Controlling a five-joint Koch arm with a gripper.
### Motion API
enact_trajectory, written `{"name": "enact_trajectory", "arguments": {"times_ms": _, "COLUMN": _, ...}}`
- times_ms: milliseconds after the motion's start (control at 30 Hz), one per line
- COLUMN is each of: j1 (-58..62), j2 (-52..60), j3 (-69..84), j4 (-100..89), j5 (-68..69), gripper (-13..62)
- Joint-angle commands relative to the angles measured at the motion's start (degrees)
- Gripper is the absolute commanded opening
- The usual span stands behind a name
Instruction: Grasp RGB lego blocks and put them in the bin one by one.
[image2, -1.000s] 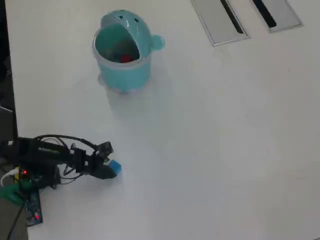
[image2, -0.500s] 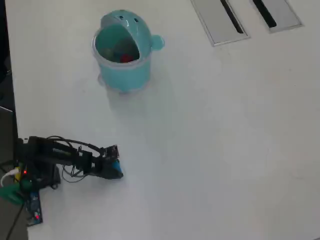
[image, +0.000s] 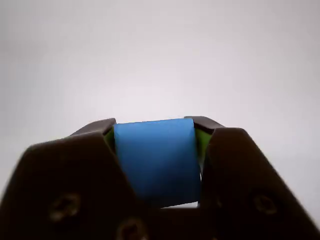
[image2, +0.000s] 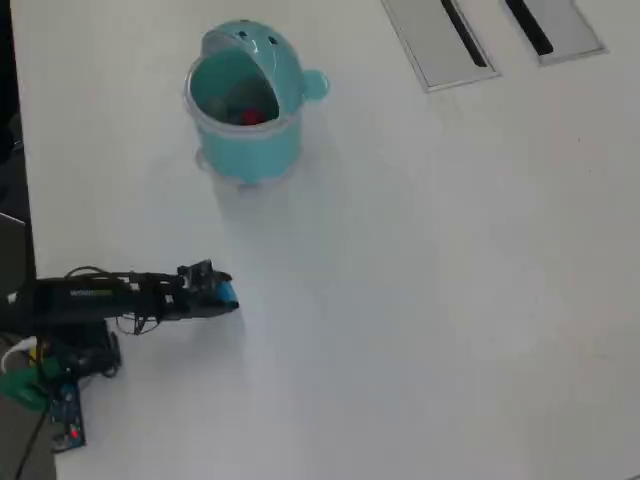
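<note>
A blue lego block (image: 156, 160) fills the space between my two dark jaws in the wrist view, and my gripper (image: 156, 131) is shut on it. From overhead the gripper (image2: 226, 298) is at the left of the white table, with the blue block (image2: 228, 293) showing at its tip. The light-teal bin (image2: 245, 100) stands at the upper left, lid flipped open, well away from the gripper. A red block (image2: 250, 116) lies inside it. No yellow-green block shows on the table.
Two flat grey panels with black slots (image2: 440, 40) lie at the table's top right. The arm's base and cables (image2: 60, 350) sit at the left edge. The table edge (image2: 22, 180) runs down the left side.
The arm has lifted and swung the blue block up the overhead view, toward the bin. The block stayed in the jaws throughout.
</note>
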Motion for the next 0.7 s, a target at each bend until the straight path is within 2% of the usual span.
{"name": "enact_trajectory", "arguments": {"times_ms": 0, "j1": -2.46, "j2": 2.99, "j3": -3.16, "j4": -0.26, "j5": 3.08, "gripper": 9.8}}
{"name": "enact_trajectory", "arguments": {"times_ms": 67, "j1": -4.92, "j2": 5.1, "j3": -3.52, "j4": -0.26, "j5": 5.62, "gripper": 5.5}}
{"name": "enact_trajectory", "arguments": {"times_ms": 300, "j1": -16.0, "j2": 10.11, "j3": -6.86, "j4": -0.26, "j5": 12.92, "gripper": 5.4}}
{"name": "enact_trajectory", "arguments": {"times_ms": 433, "j1": -26.37, "j2": 11.25, "j3": -14.06, "j4": -5.63, "j5": 21.45, "gripper": 5.3}}
{"name": "enact_trajectory", "arguments": {"times_ms": 567, "j1": -30.32, "j2": 11.43, "j3": -17.84, "j4": -7.65, "j5": 21.97, "gripper": 5.3}}
{"name": "enact_trajectory", "arguments": {"times_ms": 600, "j1": -32.87, "j2": 11.43, "j3": -20.83, "j4": -7.56, "j5": 21.88, "gripper": 3.7}}
{"name": "enact_trajectory", "arguments": {"times_ms": 633, "j1": -39.29, "j2": 9.93, "j3": -26.98, "j4": -7.65, "j5": 21.01, "gripper": -5.4}}
{"name": "enact_trajectory", "arguments": {"times_ms": 667, "j1": -40.17, "j2": 9.05, "j3": -28.13, "j4": -7.65, "j5": 20.39, "gripper": -5.4}}
